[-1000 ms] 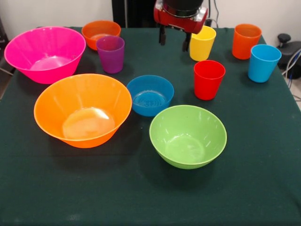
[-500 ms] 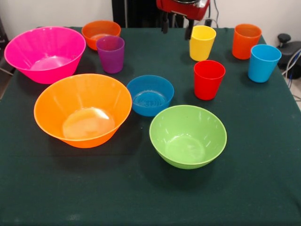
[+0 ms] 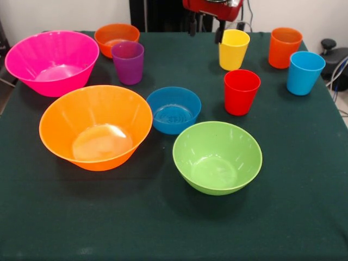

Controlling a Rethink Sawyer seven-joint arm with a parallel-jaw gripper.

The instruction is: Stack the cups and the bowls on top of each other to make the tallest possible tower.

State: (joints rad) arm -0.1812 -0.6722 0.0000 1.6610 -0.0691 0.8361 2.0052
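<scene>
Ten pieces unstacked, upright on table (image 3: 304,217); hand (image 3: 205,30) raised, fingers apart.

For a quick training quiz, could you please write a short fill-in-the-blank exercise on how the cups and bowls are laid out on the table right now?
1. The purple cup stands just in front of the small ____ bowl.
2. The small blue bowl sits between the large orange bowl and the ____ cup.
3. The end effector at the top edge holds ____.

Missing words: orange; red; nothing
</scene>
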